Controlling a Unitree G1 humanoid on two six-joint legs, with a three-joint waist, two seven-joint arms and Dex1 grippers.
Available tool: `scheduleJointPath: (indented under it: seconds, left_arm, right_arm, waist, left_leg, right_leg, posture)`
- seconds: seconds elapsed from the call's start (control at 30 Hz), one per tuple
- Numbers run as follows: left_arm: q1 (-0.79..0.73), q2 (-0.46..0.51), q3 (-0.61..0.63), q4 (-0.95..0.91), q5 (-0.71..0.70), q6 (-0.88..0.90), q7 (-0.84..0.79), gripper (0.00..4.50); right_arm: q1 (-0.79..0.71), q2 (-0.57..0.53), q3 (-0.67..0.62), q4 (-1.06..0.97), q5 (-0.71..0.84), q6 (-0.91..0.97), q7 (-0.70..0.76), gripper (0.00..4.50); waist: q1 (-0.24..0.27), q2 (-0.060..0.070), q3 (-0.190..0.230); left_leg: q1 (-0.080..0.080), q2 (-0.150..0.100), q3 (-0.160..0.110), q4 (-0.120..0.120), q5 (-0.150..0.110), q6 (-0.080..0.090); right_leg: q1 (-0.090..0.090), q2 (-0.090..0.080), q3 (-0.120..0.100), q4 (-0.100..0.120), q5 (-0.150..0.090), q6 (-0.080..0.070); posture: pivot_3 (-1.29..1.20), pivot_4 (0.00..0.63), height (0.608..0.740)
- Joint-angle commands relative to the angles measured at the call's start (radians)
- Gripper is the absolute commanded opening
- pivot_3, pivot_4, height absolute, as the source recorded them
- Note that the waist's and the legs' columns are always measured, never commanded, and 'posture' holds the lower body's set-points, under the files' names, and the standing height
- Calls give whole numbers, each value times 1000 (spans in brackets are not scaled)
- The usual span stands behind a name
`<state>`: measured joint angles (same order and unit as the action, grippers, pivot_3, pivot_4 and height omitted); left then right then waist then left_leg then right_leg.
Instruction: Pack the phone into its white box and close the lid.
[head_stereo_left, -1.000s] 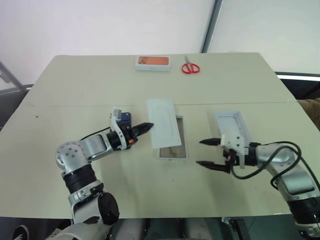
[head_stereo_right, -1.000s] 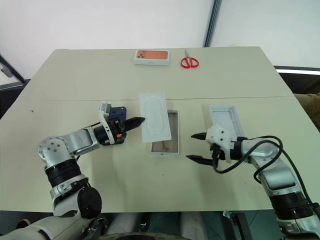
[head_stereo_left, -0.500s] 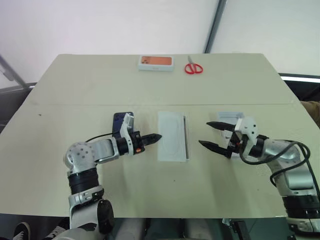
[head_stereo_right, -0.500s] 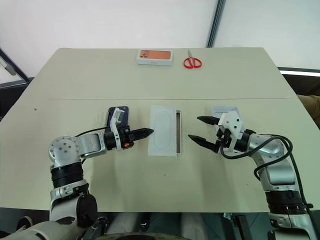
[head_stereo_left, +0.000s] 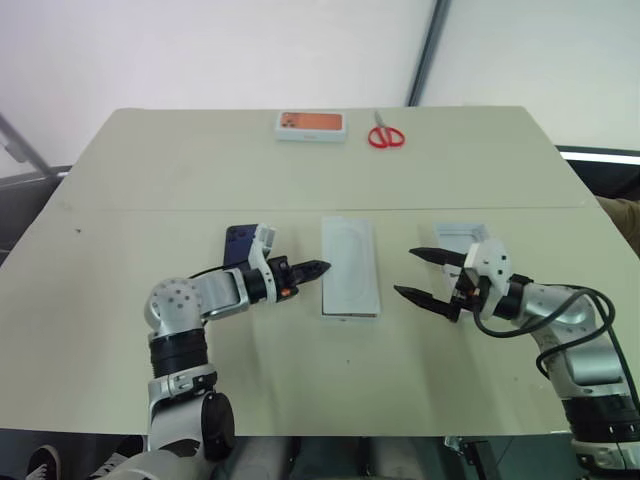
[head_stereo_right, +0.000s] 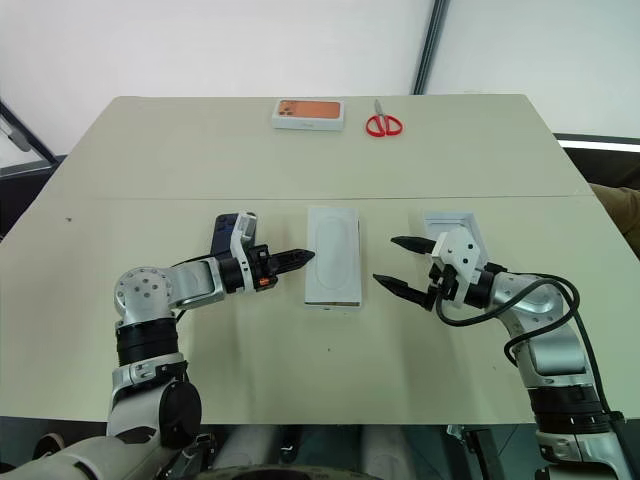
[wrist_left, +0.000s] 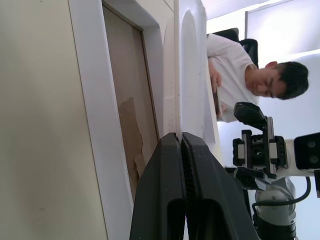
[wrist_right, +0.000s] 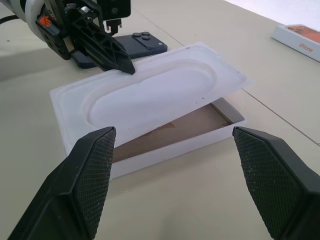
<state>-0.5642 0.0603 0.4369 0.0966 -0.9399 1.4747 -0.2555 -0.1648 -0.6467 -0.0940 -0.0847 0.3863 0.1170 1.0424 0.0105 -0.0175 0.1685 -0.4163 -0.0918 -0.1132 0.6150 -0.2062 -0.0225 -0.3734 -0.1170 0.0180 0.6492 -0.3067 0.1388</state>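
1. Packing not started, by the look of it: phone (head_stereo_right: 224, 233) flat on the worktop (head_stereo_right: 200, 160), just beside the left arm, outside the white box (wrist_right: 200, 132).
2. White box open-topped near the worktop's middle, brownish paper lining visible inside, no phone in it; flat white insert card (head_stereo_right: 333, 254) with oval recess lying on top, covering most of the opening, one end lifted in the right wrist view.
3. Lid (head_stereo_right: 455, 229) resting apart on the worktop beside the right arm, not on the box.
4. Left gripper (head_stereo_right: 300, 256) with fingers pressed together, holding the card by its edge.
5. Right gripper (head_stereo_right: 396, 264) with fingers spread wide, empty, hovering between box and lid.
6. Left to do, as a judgement: clear the card off the box, lay the phone in, fit the lid.
7. Orange-topped box (head_stereo_right: 309, 112) and red scissors (head_stereo_right: 380, 123) at the far edge, well apart, not involved.
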Motion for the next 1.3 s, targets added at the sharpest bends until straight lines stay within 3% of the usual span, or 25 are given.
scheduleJointPath:
  seconds: [0.03, 0.23, 0.53, 0.6, 0.7, 0.9, 1.0, 1.1, 1.3]
  left_arm:
    - [-14, 14, -9, 3, -7, -6, -13, 988]
    - [-17, 29, -14, -7, -26, 12, -19, 3856]
    - [-6, 57, -66, -152, -64, -27, -64, 3856]
    - [42, 136, -166, -253, 0, -125, -146, 3856]
    - [96, 192, -192, -300, 29, -265, -247, 3955]
    - [240, 423, -343, -278, 289, -684, -511, 3955]
    - [269, 465, -339, -267, 292, -751, -589, 3955]
    - [282, 479, -276, -277, 198, -722, -649, 3955]
    - [328, 518, -279, -278, 244, -819, -702, 3955]
  right_arm:
    - [-7, 5, -5, -41, 6, -19, -12, 3942]
    - [0, 3, -2, -48, 10, -12, -19, 3942]
    - [-42, -10, 37, -56, -8, 31, -30, 3942]
    - [-77, -8, 56, -77, 26, 110, -30, 3942]
    - [-118, -6, 69, -98, 61, 189, -26, 3067]
    - [-219, 32, 189, -54, -102, 153, -105, 97]
    - [-257, 25, 268, -18, -216, 143, -133, 97]
    - [-283, 38, 308, -5, -251, 162, -134, 97]
    - [-314, 46, 389, 4, -331, 188, -126, 97]
  waist:
    - [0, 0, 0]
    - [2, 0, 0]
    - [-1, 0, 0]
    - [-8, 0, 0]
    - [-10, 1, 0]
    - [-11, 2, 0]
    - [-1, 2, 1]
    - [2, 2, 1]
    - [-7, 2, 0]
  left_leg:
    - [0, 0, 0, 0, 0, 0]
    - [0, 0, 0, 0, 0, 0]
    - [0, 0, 0, 0, 0, 0]
    - [0, 0, 0, 0, 0, 0]
    - [0, 1, 1, -2, 2, -3]
    - [0, 1, 1, -3, 0, 0]
    - [-2, 0, 1, -2, 0, 0]
    - [-5, 0, 0, -1, 0, 0]
    - [-9, 1, 0, -2, 1, -1]
  right_leg:
    - [0, 0, 0, 0, 0, 0]
    - [0, 0, 0, 0, 0, 0]
    - [0, 0, 0, 0, 0, 0]
    - [-1, 0, 0, 0, 0, 0]
    - [-1, 0, 1, 0, 0, 0]
    - [-2, 0, 1, -1, 0, -1]
    - [-3, -1, 1, -2, 0, -1]
    - [-10, -1, 1, -2, 1, -2]
    - [-15, -1, 1, 0, 1, -2]
  posture:
    - [0, 150, 740]
    - [0, 150, 740]
    - [0, 150, 740]
    - [0, 150, 740]
    - [0, 150, 740]
    - [0, 150, 740]
    - [0, 150, 740]
    - [0, 150, 740]
    - [0, 150, 740]
